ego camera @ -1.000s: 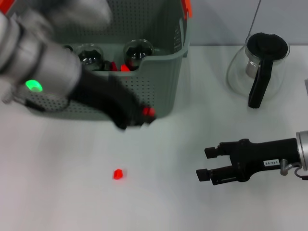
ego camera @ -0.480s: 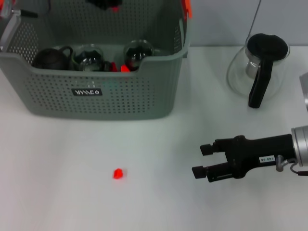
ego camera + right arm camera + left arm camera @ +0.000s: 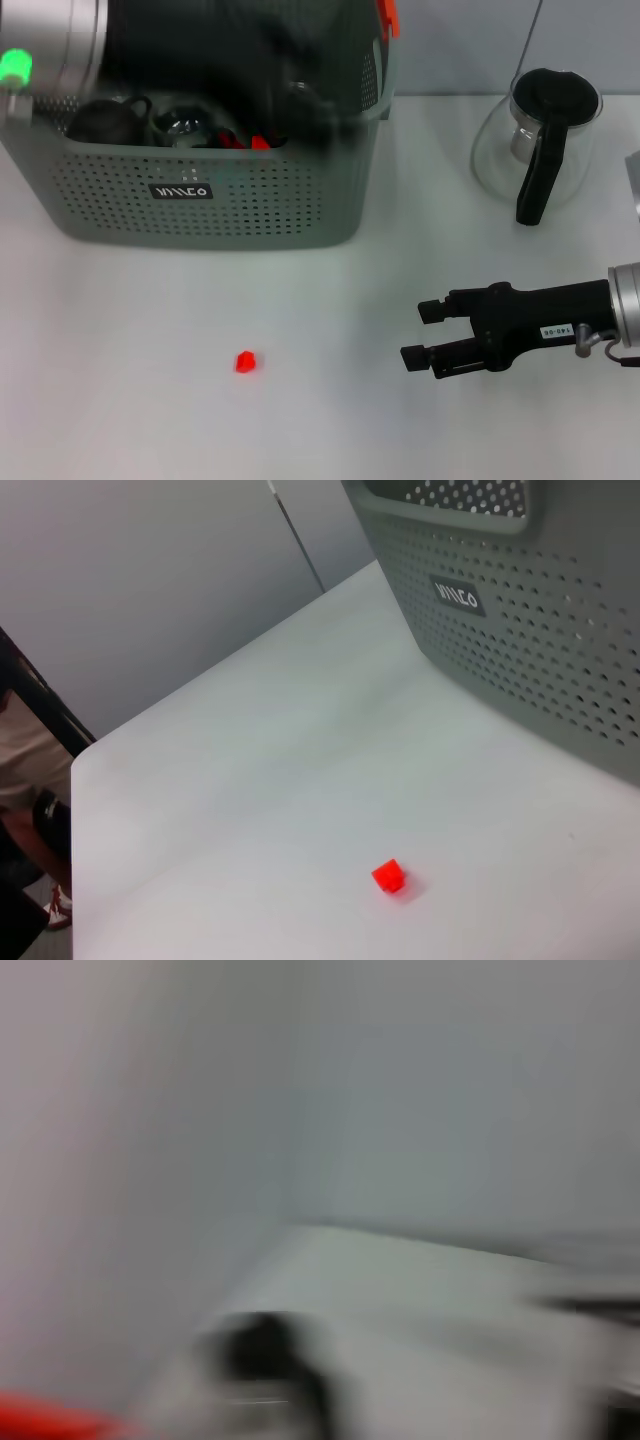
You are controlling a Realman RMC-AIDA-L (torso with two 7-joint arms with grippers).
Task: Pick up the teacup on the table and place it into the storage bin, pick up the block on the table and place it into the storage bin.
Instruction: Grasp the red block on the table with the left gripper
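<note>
Right gripper (image 3: 412, 334) at four o'clock, black fingers parted and empty above the white table (image 3: 130, 400), left gripper blurred over the grey-green perforated plastic storage bin (image 3: 210, 195) at eleven o'clock, grip unreadable, small red block (image 3: 245, 361) on the table at seven o'clock, well apart from both, glass jug with black handle (image 3: 540, 140) at two o'clock.

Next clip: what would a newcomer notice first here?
The left arm sweeping as a blur over the grey-green storage bin at the table's back left. Next, the small red block alone on the white table, with the open right pincer pointed toward it from the right.
</note>
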